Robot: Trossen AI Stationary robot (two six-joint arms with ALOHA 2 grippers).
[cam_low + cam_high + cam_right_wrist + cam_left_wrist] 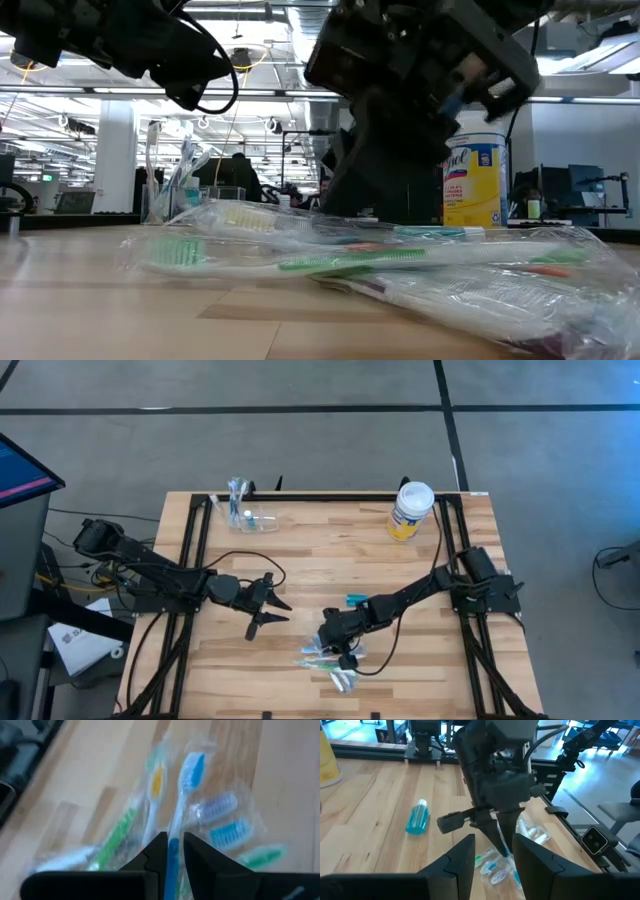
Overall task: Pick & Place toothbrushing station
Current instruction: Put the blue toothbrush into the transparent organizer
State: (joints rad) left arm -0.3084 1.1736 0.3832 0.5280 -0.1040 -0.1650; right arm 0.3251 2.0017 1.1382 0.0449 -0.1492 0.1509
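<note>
High view has the right gripper [341,657] down over a heap of wrapped toothbrushes [330,663] near the front edge of the wooden surface [330,550], its jaws still part open around the handle of a blue toothbrush [186,785]. Beside it the left gripper [272,607] hangs with jaws spread and bare. A small blue bottle [358,600] lies near the heap; the clear cup [262,520] lies at the back.

My desk [330,560] is pale wood in jointed strips, smooth with a soft satin sheen, framed by matt black metal rails [197,540]. Between the matt black plastic fingers [157,851] of my right hand [171,851] sits a glossy blue plastic toothbrush [186,795]. The others lie in thin, crinkled clear plastic wrap [420,262] that glints. The small teal bottle [417,817] looks like shiny translucent plastic.
</note>
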